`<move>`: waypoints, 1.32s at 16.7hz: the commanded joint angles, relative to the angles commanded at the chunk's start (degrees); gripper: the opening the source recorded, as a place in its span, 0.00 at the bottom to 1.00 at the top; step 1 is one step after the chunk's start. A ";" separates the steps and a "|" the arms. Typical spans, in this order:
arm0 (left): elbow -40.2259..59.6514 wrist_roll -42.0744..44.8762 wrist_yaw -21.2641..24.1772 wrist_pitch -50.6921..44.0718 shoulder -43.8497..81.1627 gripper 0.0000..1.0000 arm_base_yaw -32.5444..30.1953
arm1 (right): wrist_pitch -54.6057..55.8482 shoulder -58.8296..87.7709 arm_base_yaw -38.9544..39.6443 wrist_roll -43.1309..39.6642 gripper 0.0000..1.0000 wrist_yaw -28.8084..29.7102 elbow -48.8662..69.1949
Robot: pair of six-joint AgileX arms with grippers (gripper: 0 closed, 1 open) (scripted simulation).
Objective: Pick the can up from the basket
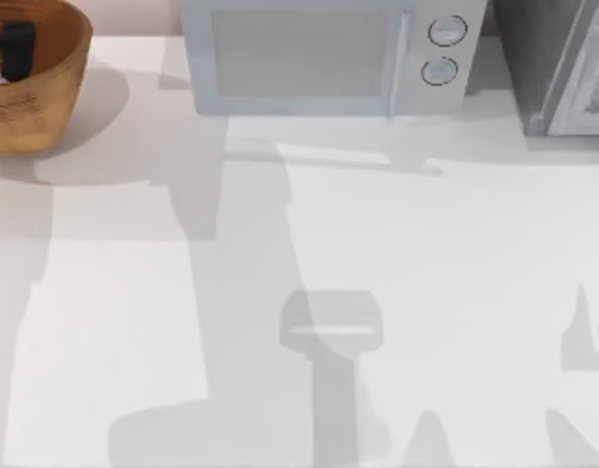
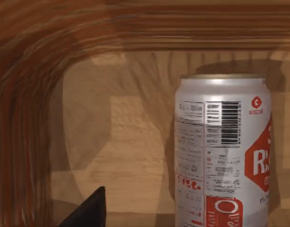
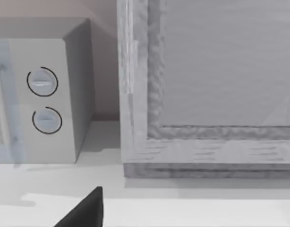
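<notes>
The basket [image 1: 46, 93], round and orange-brown woven, stands at the table's far left back corner, partly cut off by the picture's edge. My left gripper [image 1: 12, 49] reaches down inside it as a dark shape. In the left wrist view the can [image 2: 220, 151] lies on its side on the basket floor, white with red markings, a barcode and a dull gold top rim. It lies a little ahead of my left gripper, whose dark tip [image 2: 88, 213] is apart from the can. The ribbed basket wall [image 2: 135, 28] curves behind the can. My right gripper [image 3: 86, 210] is out of the top view, facing the back right.
A pale grey microwave [image 1: 319, 54] with two round knobs sits at the back middle, also seen as the microwave [image 3: 46, 94] from the right wrist. A grey framed box [image 1: 563, 68] stands at the back right, ahead of the right wrist as the box [image 3: 206, 94]. The white table [image 1: 426, 292] stretches in front.
</notes>
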 joint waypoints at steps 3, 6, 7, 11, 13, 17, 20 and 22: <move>-0.26 -0.28 -0.04 2.07 1.76 1.00 0.05 | 0.00 0.00 0.00 0.00 1.00 0.00 0.00; -0.78 -0.51 -0.05 5.91 5.06 1.00 -0.16 | 0.00 0.00 0.00 0.00 1.00 0.00 0.00; -0.90 -0.56 -0.05 6.79 5.81 1.00 -0.22 | 0.00 0.00 0.00 0.00 1.00 0.00 0.00; -0.96 -0.58 -0.05 7.19 6.16 1.00 -0.24 | 0.00 0.00 0.00 0.00 1.00 0.00 0.00; -0.96 -0.58 -0.05 7.19 6.16 0.85 -0.24 | 0.00 0.00 0.00 0.00 1.00 0.00 0.00; -0.96 -0.58 -0.05 7.19 6.16 0.55 -0.24 | 0.00 0.00 0.00 0.00 1.00 0.00 0.00; -0.96 -0.58 -0.05 7.19 6.16 0.32 -0.24 | 0.00 0.00 0.00 0.00 1.00 0.00 0.00; -0.96 -0.58 -0.05 7.19 6.16 0.17 -0.24 | 0.00 0.00 0.00 0.00 1.00 0.00 0.00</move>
